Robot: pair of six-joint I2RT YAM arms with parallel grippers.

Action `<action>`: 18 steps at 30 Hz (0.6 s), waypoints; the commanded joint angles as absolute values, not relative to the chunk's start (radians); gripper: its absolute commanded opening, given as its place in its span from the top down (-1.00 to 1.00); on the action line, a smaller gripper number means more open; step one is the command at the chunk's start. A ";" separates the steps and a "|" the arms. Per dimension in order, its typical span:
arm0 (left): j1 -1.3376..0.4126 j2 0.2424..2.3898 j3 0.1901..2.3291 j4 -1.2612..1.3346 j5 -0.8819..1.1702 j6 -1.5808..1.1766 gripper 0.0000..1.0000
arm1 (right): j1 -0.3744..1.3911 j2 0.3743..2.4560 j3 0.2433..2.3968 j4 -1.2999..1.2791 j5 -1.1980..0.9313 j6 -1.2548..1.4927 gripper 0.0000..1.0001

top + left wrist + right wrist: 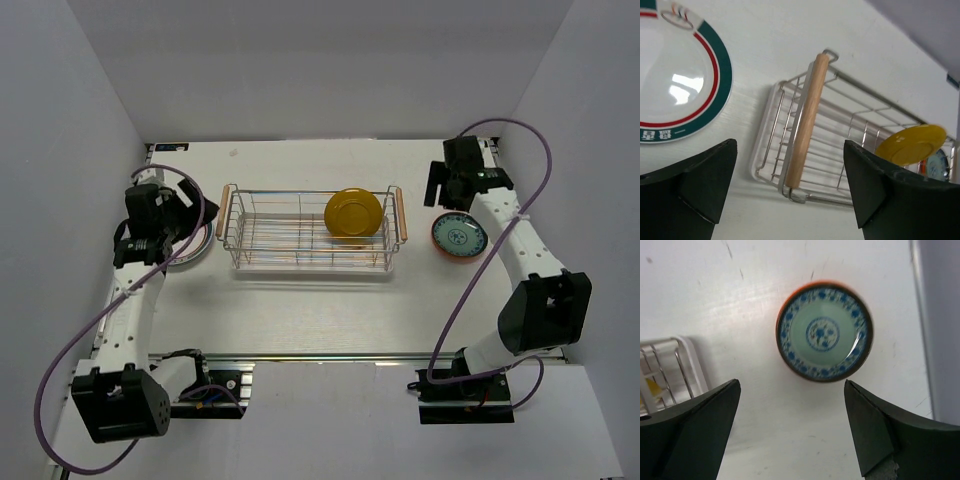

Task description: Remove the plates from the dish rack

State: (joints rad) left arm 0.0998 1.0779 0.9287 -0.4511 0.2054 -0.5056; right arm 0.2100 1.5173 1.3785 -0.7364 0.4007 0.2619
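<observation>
The silver wire dish rack (pixel 290 238) with wooden handles stands mid-table and holds one yellow plate (pixel 353 215) upright near its right end. To its right a teal plate with blue pattern (pixel 824 333) and an orange outside lies on the table; this plate also shows in the top view (pixel 459 236). A white plate with red and dark green rim (pixel 675 85) (pixel 195 250) lies left of the rack, partly under my left arm. My left gripper (pixel 790 192) is open and empty, above the rack's left handle (pixel 807 120). My right gripper (pixel 792 432) is open and empty, just beside the teal plate.
White walls close in the table on the left, back and right. The rack's white drip tray corner (pixel 690 360) shows at the left of the right wrist view. Purple cables loop from both arms.
</observation>
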 commanded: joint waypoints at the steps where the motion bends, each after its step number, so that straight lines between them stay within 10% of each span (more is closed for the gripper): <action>1: 0.098 0.990 1.022 -0.511 0.088 -0.494 -0.96 | 0.187 1.479 1.523 -0.683 0.425 0.128 -0.78; 11: 0.098 0.851 1.025 -0.494 0.152 -0.410 -0.96 | 0.228 1.684 1.880 -0.799 -0.510 -0.573 -0.79; 18: 0.098 0.845 1.029 -0.502 0.187 -0.359 -0.96 | 0.333 1.795 1.953 -1.023 -0.584 -0.961 -0.79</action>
